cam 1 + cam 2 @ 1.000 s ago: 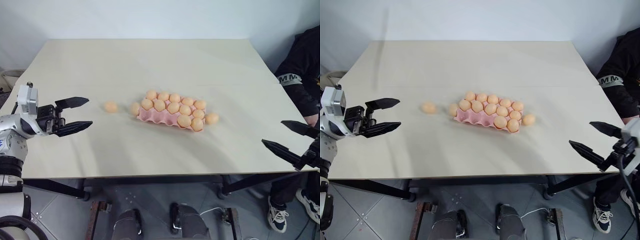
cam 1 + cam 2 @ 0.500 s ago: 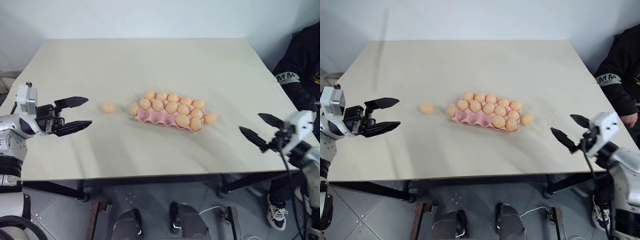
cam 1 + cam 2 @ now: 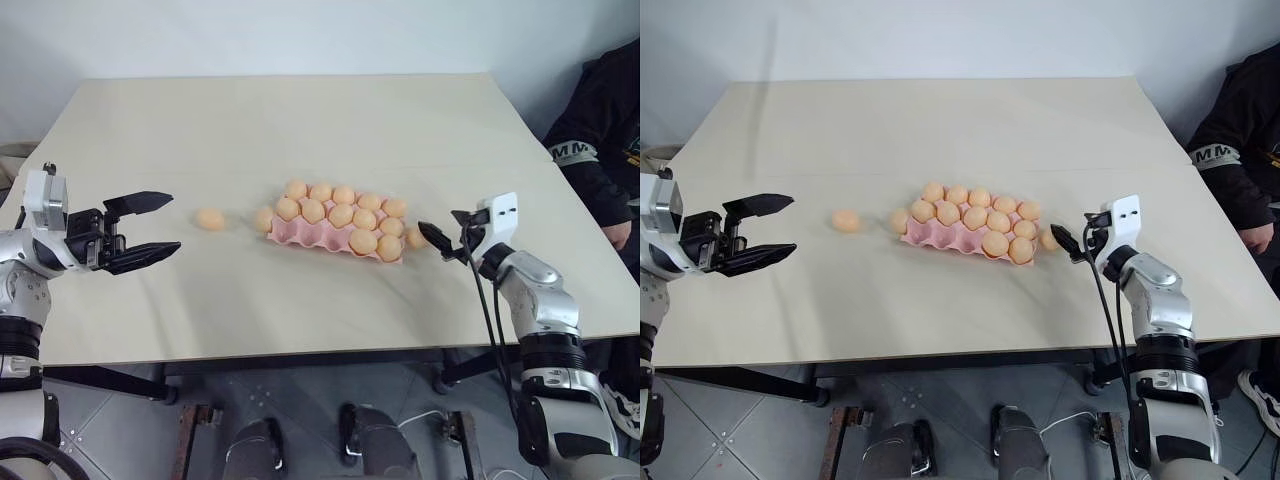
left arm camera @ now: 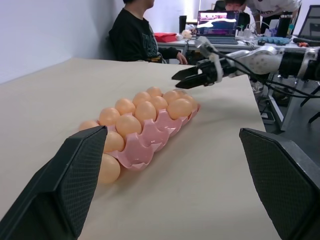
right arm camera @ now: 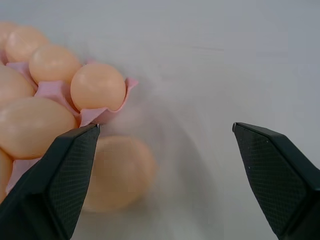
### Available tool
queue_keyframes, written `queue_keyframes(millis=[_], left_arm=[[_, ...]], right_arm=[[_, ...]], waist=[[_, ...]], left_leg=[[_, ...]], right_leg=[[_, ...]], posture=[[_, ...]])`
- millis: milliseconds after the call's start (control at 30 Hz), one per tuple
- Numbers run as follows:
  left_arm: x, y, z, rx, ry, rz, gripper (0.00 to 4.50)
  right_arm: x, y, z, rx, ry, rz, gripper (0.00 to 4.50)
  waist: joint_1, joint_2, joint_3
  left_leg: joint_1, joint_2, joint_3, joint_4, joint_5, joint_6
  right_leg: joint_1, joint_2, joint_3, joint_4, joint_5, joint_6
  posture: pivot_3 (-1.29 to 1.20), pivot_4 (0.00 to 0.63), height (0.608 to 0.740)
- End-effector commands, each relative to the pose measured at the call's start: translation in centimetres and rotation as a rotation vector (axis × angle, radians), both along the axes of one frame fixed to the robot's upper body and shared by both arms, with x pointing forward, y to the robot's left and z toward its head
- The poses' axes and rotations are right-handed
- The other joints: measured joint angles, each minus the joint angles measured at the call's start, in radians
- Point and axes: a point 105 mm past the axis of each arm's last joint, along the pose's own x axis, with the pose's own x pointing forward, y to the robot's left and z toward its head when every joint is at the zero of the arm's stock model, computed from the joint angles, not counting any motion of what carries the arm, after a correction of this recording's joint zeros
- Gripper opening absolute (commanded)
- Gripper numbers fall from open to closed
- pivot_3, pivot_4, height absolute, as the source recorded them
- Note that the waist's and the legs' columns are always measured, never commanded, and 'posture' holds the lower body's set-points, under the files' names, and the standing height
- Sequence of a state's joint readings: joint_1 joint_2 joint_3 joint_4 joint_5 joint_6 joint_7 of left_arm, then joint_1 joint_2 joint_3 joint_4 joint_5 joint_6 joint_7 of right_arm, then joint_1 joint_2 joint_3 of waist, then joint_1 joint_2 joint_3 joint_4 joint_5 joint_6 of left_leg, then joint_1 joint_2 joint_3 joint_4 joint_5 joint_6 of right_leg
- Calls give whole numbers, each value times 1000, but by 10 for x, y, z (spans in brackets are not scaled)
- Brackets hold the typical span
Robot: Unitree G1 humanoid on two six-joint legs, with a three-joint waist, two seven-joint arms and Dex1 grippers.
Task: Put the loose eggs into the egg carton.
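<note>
Our carton (image 3: 330,232) sits mid-table (image 3: 300,120), most cups filled, but three eggs lie loose: one (image 3: 209,219) well off its left end, one (image 3: 264,218) touching that end, one (image 5: 117,172) just off the right corner. Our right gripper (image 3: 444,238) closes on that one, fingers spread, nothing pinched. Our left gripper (image 3: 140,230) hovers wide open, well apart. Three placements to go, we reckon.

A pale beige tabletop (image 3: 300,120) stands on dark metal legs over a grey tiled floor (image 3: 300,420), with a plain white wall (image 3: 300,35) behind it. A person in black (image 3: 605,130) sits at its far right corner. Beyond them, a desk with an open laptop (image 4: 217,22) and clutter is lit brightly.
</note>
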State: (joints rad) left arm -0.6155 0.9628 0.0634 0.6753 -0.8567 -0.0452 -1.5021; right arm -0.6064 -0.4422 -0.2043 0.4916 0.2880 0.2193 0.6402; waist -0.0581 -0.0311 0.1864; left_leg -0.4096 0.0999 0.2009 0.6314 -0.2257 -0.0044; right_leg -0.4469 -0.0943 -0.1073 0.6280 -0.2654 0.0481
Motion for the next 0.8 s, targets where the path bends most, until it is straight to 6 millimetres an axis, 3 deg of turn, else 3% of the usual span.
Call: queue_keyframes(millis=[33, 500, 800], left_arm=[[-16, 0, 8, 39, -51, -101, 4500], [-19, 1, 9, 40, -66, -92, 4500], [-19, 0, 10, 40, -69, -94, 4500]], right_arm=[[7, 7, 5, 6, -13, 19, 4456], [15, 19, -30, -114, 130, 39, 4456], [15, 20, -30, -114, 131, 36, 4456]], waist=[[-1, 0, 0], [-2, -1, -1], [-3, -1, -1]], left_leg=[[0, 0, 0, 0, 0, 0], [2, 0, 0, 1, -1, -1], [2, 0, 0, 1, -2, -3]], right_leg=[[0, 0, 0, 0, 0, 0], [1, -1, 1, 1, 0, 0], [2, -1, 1, 1, 1, 0]], posture=[[0, 150, 740], [0, 150, 740], [0, 150, 740]])
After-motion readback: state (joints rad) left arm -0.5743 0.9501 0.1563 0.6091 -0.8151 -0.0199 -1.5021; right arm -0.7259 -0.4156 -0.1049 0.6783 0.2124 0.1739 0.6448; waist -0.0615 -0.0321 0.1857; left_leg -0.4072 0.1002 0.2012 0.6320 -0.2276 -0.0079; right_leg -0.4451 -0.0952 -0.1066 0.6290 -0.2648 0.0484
